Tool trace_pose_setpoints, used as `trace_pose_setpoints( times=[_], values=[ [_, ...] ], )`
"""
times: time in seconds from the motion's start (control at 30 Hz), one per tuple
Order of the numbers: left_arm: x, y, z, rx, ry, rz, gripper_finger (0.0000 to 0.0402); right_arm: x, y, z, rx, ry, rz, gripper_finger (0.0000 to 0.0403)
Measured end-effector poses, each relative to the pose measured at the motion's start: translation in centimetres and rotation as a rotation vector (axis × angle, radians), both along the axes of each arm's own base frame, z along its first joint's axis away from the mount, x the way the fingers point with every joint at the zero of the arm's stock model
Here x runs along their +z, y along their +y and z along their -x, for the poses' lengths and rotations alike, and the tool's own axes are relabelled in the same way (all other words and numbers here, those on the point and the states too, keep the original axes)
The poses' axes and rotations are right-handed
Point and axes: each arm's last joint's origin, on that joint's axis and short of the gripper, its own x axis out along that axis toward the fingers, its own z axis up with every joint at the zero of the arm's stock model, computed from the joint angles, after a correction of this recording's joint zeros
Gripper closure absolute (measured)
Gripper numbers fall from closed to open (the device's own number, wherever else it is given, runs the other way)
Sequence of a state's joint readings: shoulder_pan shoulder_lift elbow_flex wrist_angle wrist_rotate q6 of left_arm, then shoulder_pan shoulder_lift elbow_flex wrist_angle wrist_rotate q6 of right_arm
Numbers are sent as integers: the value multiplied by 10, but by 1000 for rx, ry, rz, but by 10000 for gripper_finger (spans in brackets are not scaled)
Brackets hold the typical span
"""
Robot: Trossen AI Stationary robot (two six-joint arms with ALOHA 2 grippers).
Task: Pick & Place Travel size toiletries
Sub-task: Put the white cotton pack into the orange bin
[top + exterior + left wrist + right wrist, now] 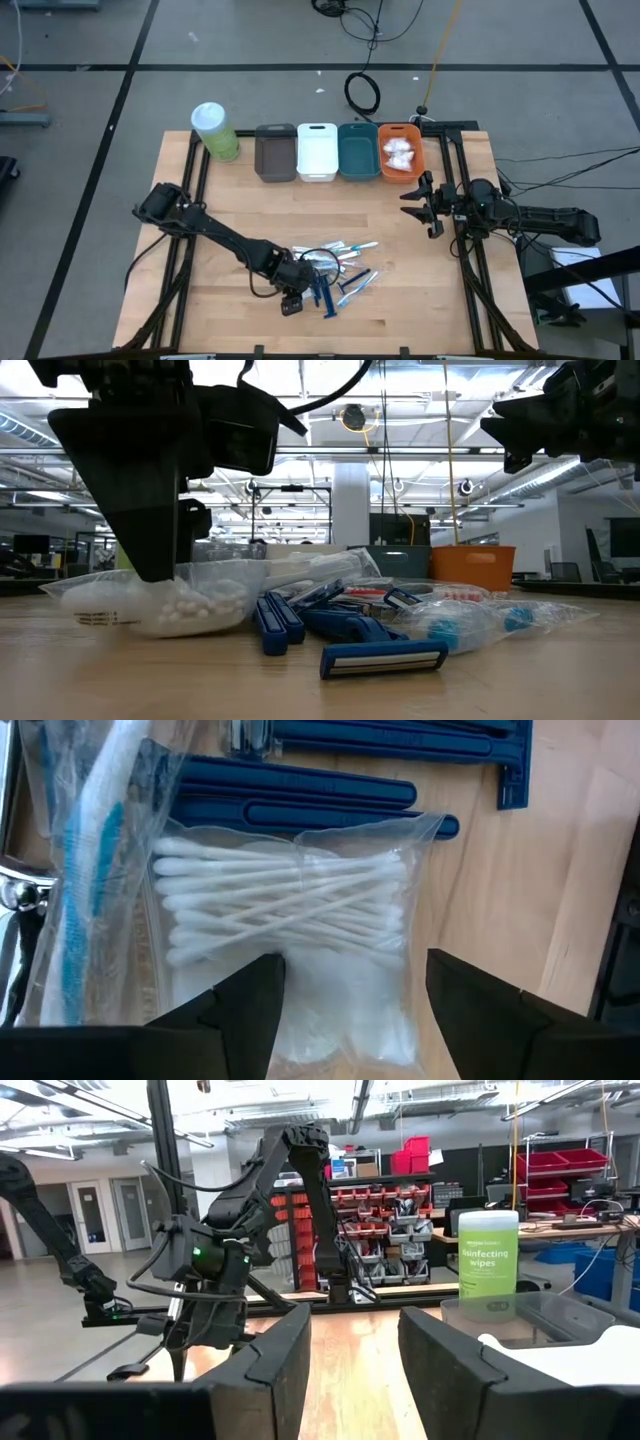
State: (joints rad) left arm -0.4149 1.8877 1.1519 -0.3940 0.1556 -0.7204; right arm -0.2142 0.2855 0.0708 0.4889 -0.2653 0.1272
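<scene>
Four bins (337, 152) line the table's (240, 210) far edge, grey, white, teal and orange, with a green wipes canister (214, 131) at their left end. Near the front edge lies the toiletries pile (335, 272): blue razors (383, 657), wrapped sticks and a clear bag of cotton swabs (300, 915). Over that bag hangs the left gripper (348, 995), fingers spread either side, grasping nothing. By the orange bin, the right gripper (425, 203) hovers, part-open and empty.

The wooden table (250, 200) carries four bins (338, 152), a wipes canister (214, 131) and toiletries (340, 272).
</scene>
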Motion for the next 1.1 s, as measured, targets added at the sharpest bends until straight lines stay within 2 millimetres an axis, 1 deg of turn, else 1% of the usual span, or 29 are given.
trace_pose_setpoints(
  times=[0.07, 0.17, 0.4, 0.43, 0.53, 0.6, 0.67, 0.73, 0.87, 1.0, 1.1],
  values=[
    [0, 0, 0, 0, 2, -2, 175, 0, 0, 0, 0, 0, 0, 261],
    [-1, 1, 0, -4, 5, -5, 221, 0, 0, 0, 0, 1, 0, 261],
    [-1, 1, 0, -5, 3, -6, 378, 0, 0, 0, 0, 3, -1, 261],
    [-1, 1, 0, -1, 5, -4, 389, 0, 0, 0, 0, 5, -1, 261],
    [3, 0, 1, -9, 0, 8, 389, -1, 0, 0, 0, 7, -2, 261],
    [9, -1, 4, -23, -15, 12, 395, -1, 0, 0, 0, 7, -2, 261],
    [20, -2, 8, -44, -37, 24, 398, -1, 0, 0, 0, 7, -2, 261],
    [36, -3, 11, -63, -94, 37, 398, -1, 0, 0, 0, 7, -2, 261],
    [76, 2, 22, -101, -263, -10, 399, -1, 0, 0, 0, 7, -1, 261],
    [121, 13, 36, -177, -507, -172, 400, -1, 0, 0, 1, 7, -1, 261],
    [147, 25, 41, -253, -681, -316, 400, -1, 0, 0, 0, 7, -2, 261]
  ],
)
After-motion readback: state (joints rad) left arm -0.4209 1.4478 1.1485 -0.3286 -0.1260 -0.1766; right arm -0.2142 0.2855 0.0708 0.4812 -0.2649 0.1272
